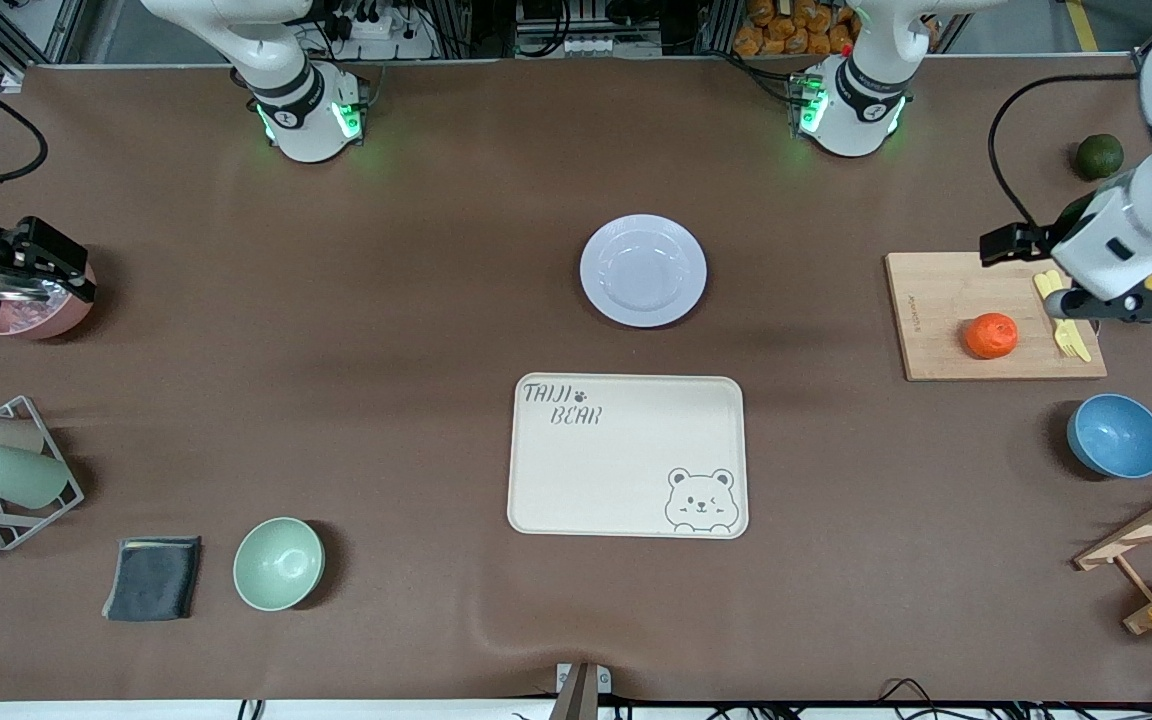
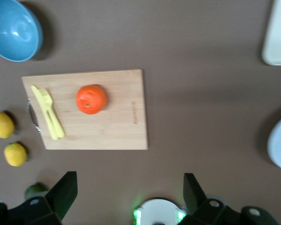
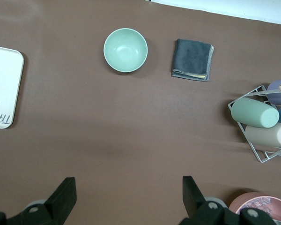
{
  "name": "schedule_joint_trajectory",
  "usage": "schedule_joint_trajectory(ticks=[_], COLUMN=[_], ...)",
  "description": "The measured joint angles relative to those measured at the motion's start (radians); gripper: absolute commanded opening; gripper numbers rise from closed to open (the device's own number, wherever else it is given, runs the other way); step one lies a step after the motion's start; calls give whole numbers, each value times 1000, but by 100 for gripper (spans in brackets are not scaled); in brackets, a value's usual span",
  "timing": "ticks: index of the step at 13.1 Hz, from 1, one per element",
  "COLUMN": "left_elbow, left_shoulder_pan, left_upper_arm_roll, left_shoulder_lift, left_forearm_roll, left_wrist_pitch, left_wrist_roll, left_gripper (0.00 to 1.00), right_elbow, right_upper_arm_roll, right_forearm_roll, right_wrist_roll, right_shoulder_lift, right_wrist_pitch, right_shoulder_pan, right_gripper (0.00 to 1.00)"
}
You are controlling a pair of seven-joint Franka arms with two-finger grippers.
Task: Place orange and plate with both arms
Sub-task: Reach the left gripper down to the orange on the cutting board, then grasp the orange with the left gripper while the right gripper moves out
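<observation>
The pale lavender-white plate (image 1: 643, 270) lies at mid-table, farther from the front camera than the bear tray. The orange (image 1: 991, 335) (image 2: 91, 99) rests on a wooden cutting board (image 1: 936, 300) (image 2: 117, 126) toward the left arm's end of the table. My left gripper (image 1: 1126, 304) (image 2: 130, 178) hangs open and empty over the board's end that carries yellow cutlery, apart from the orange. My right gripper (image 1: 21, 268) (image 3: 128, 180) is open and empty, up over a pink bowl (image 1: 31, 312) at the right arm's end.
The cream bear tray (image 1: 626, 455) lies near the table's middle. A green bowl (image 1: 278, 563), grey cloth (image 1: 153, 577) and cup rack (image 1: 6, 470) are toward the right arm's end. A blue bowl (image 1: 1116, 435), avocado (image 1: 1099, 155), lemons (image 2: 1, 124) and yellow cutlery (image 1: 1061, 315) are toward the left arm's end.
</observation>
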Motion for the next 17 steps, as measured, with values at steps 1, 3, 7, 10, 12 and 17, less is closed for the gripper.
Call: schedule_joint_trajectory(ticks=[1, 3, 7, 10, 12, 17], left_elbow=[-53, -156, -325, -441, -474, -479], left_shoulder_pan=[5, 36, 134, 185, 204, 249], left_upper_arm_roll=[0, 0, 0, 1, 0, 0], left_shoulder_lift=[-3, -5, 6, 28, 64, 175], left_forearm_roll=[16, 27, 34, 84, 155, 232], left_wrist_pitch=[52, 175, 412, 570, 638, 765], left_wrist_roll=[0, 7, 100, 154, 156, 212], left_gripper=[100, 100, 100, 100, 100, 100], right_elbow=[0, -1, -3, -4, -5, -12], right_upper_arm_roll=[0, 0, 0, 4, 6, 6], right_forearm_roll=[0, 0, 0, 2, 33, 77], right_wrist_roll=[0, 0, 0, 0, 0, 0], right_shoulder_lift=[1, 3, 36, 68, 86, 116], right_wrist_pitch=[0, 0, -2, -9, -10, -7], right_shoulder_pan=[0, 0, 0, 11, 17, 22], right_gripper=[100, 100, 100, 100, 100, 100])
